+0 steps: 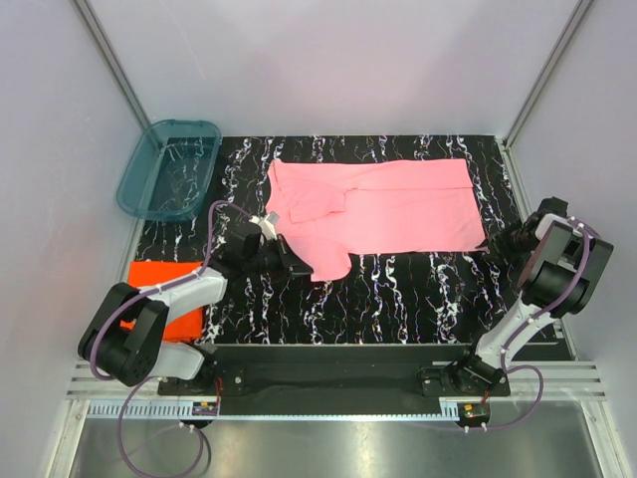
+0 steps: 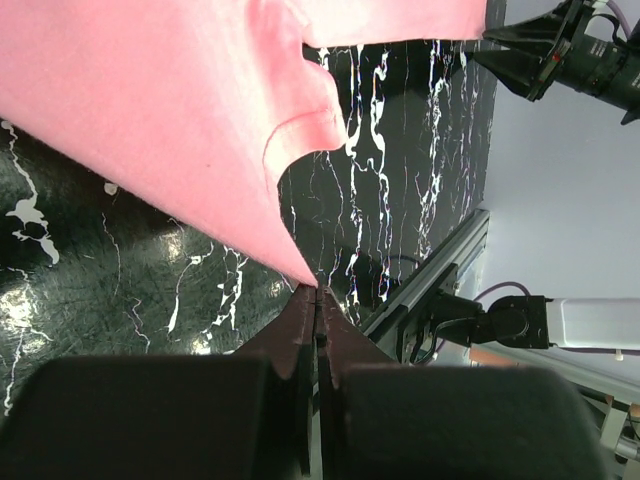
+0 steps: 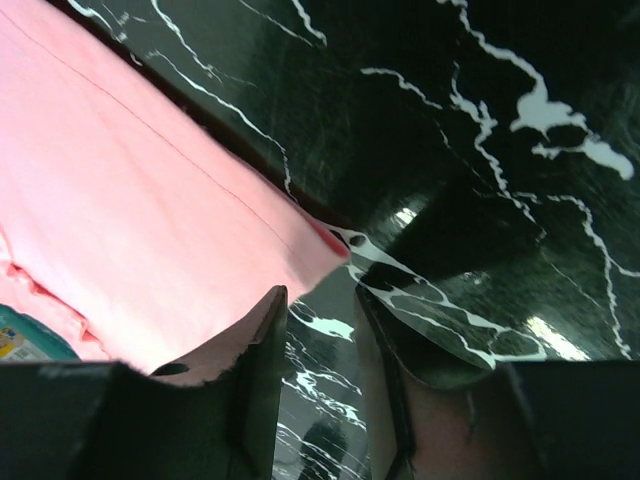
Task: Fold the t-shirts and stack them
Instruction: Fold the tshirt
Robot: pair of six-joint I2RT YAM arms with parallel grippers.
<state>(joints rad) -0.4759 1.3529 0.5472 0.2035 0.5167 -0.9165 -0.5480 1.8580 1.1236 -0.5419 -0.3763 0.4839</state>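
Right now your left gripper (image 2: 316, 300) is pinched tight on a near tip of the pink shirt (image 1: 398, 204), at the shirt's 7 o'clock. Your right gripper (image 3: 320, 300) sits at its 4 o'clock corner, jaws apart, with that corner just ahead of the gap. The shirt lies spread on the table (image 1: 398, 299) toward 12 o'clock. The orange shirt (image 1: 159, 276) lies folded at 8 o'clock and the tub (image 1: 134, 184) at 10.

I count one pink shirt (image 1: 398, 204) right of the tub (image 1: 169, 167) and one orange-red shirt (image 1: 159, 289) nearer me than the tub: two in all. One tub, one tabletop (image 1: 418, 299). Two tools: left tool (image 2: 317, 298), right tool (image 3: 320, 305).
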